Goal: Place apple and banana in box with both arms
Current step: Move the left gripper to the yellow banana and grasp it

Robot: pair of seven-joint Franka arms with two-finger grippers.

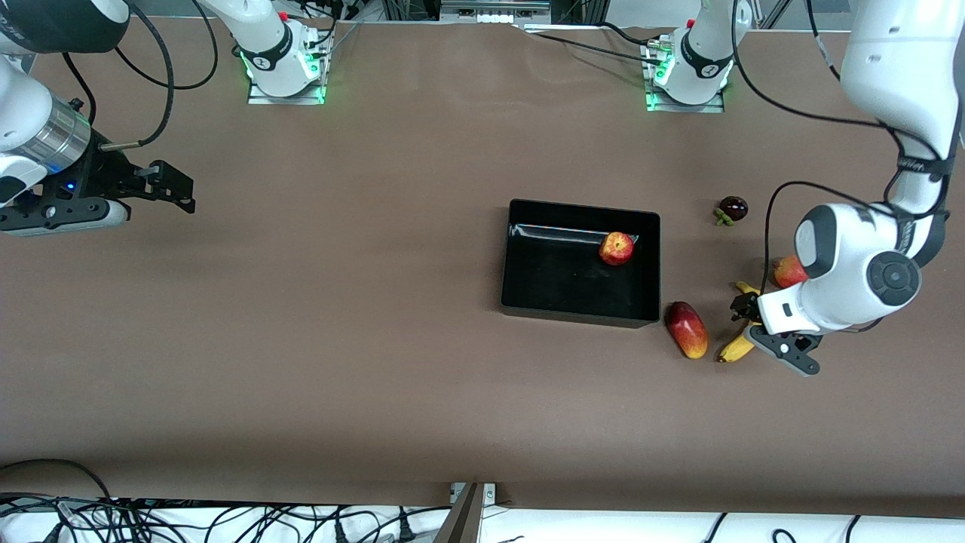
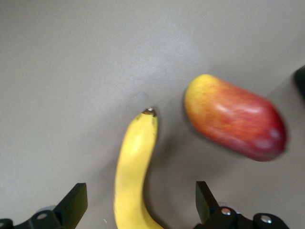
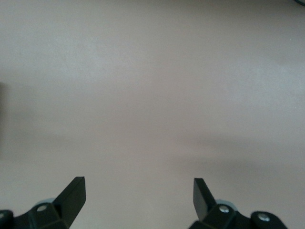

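Note:
The apple (image 1: 617, 248) lies inside the black box (image 1: 558, 283), near its wall toward the robots' bases. The banana (image 1: 734, 349) lies on the table at the left arm's end of the box, partly hidden by my left gripper (image 1: 746, 315). In the left wrist view the banana (image 2: 136, 164) runs between the open fingers (image 2: 76, 202) of the left gripper (image 2: 140, 202), which do not touch it. My right gripper (image 1: 177, 192) waits open and empty over bare table at the right arm's end; it also shows in the right wrist view (image 3: 139, 193).
An oblong red-and-yellow fruit (image 1: 686, 329) lies between the box and the banana; it also shows in the left wrist view (image 2: 236, 123). A red-orange fruit (image 1: 786, 270) is half hidden by the left arm. A dark round fruit (image 1: 733, 208) lies nearer the bases.

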